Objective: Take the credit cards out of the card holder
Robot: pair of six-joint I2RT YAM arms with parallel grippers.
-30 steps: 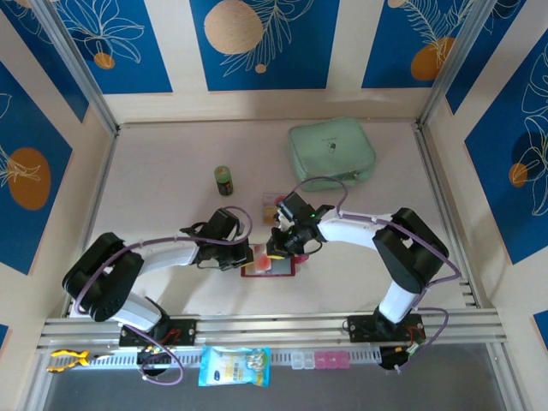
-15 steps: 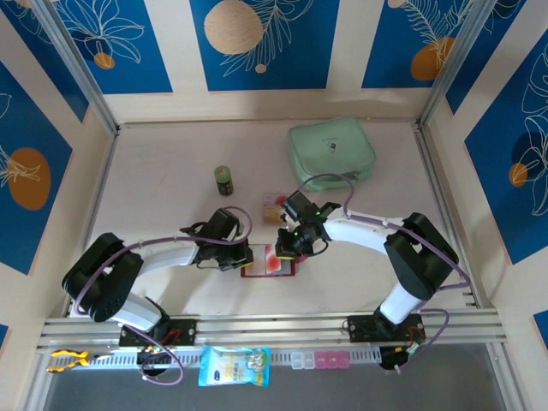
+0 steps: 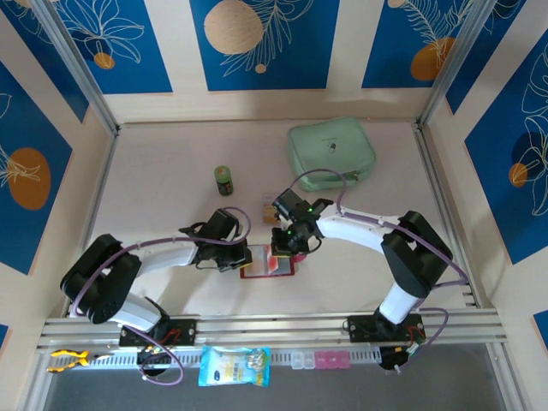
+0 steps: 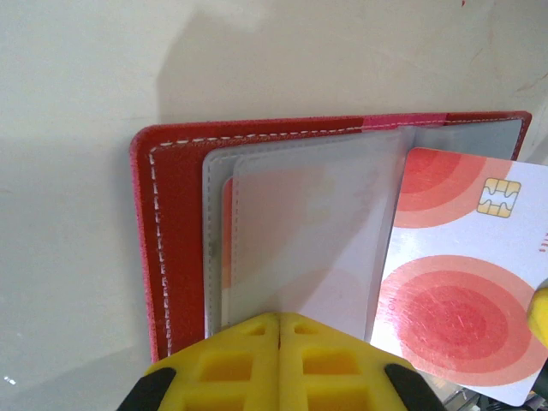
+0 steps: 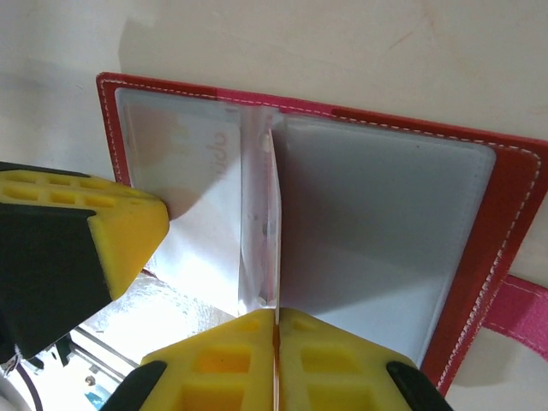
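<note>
1. The pale desk [image 3: 171, 188] carries everything. Both arms reach in from its near edge and meet near the front centre.
2. A mint-green pouch [image 3: 331, 152] lies flat toward the far right of the desk, well apart from the arms' tips.
3. The card holder [image 3: 267, 269] lies open and flat on the desk near the front centre, between the two arms. Its red cover has white stitching, and its clear sleeves [image 4: 308, 231] lie over the cover. A pink snap tab [image 5: 524, 312] sticks out at one side.
4. The left pincer [image 4: 278, 330] has its yellow pads pressed together with nothing between them. Its tips are down on the clear sleeves at the holder's edge.
5. The right pincer [image 5: 276, 330] is clamped narrow on a thin edge that rises from near the holder's fold, which is the white-and-red credit card [image 4: 445, 282].
6. That card shows red circles and a gold chip. It lies tilted over the page beside the sleeves, and whether part of it sits inside a sleeve cannot be told.
7. A small green bottle [image 3: 223, 180] stands upright left of the pouch, apart from the holder.
</note>
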